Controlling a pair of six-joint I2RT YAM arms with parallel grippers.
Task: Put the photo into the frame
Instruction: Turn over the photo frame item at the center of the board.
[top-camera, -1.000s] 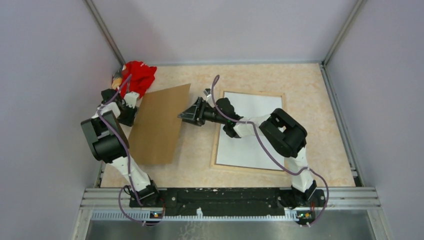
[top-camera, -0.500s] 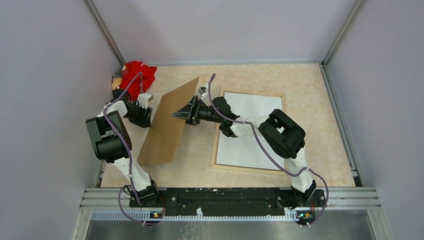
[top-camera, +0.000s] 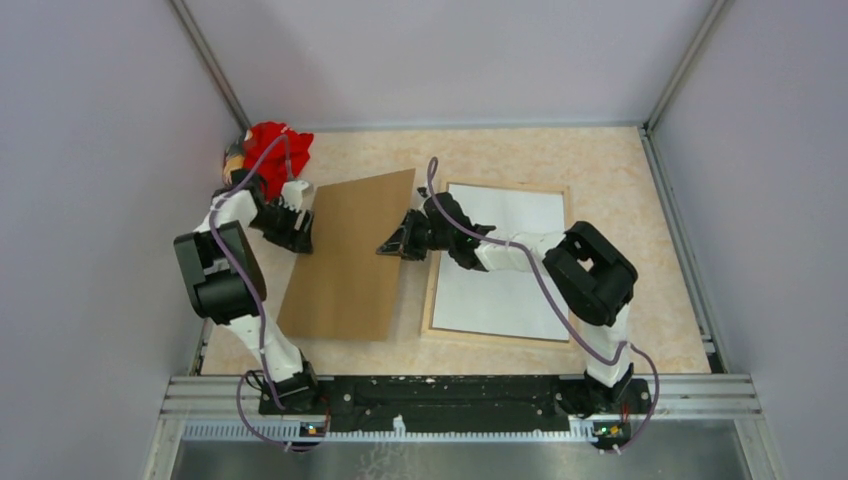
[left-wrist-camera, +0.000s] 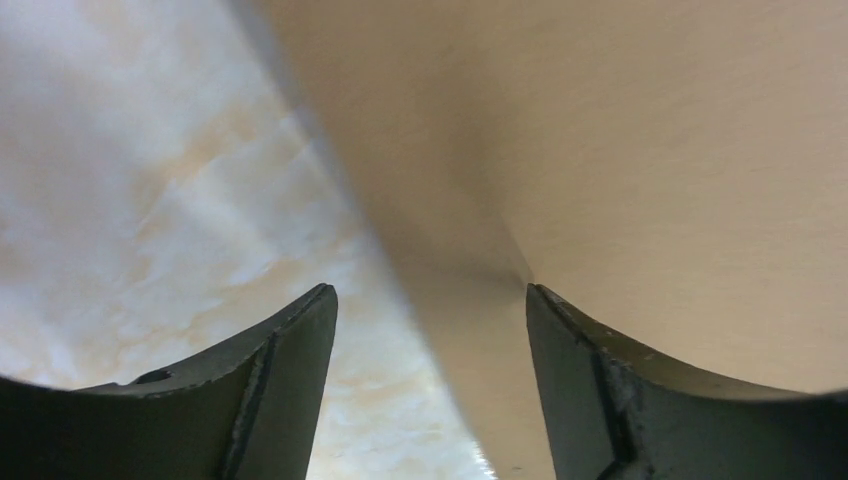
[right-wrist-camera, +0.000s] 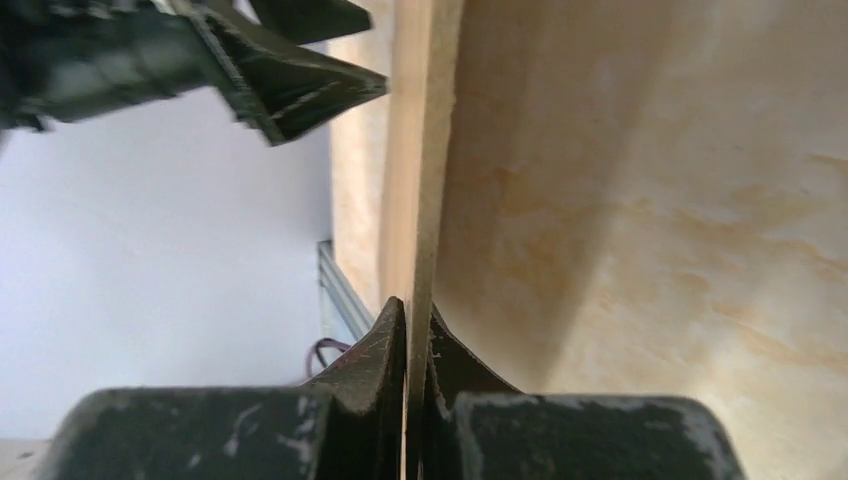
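Plain brown board (top-camera: 350, 262), red cloth (top-camera: 280, 148)

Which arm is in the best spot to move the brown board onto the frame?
Probably the right: the right pincer is shut on the brown board, right beside the frame. The left pincer stands open at the other edge.

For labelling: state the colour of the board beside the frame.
The board is plain brown; top view shows it best.

The overhead view is evenly and softly lit; shadows are faint. In both wrist views the flat brown board (left-wrist-camera: 680, 150) is blurred.
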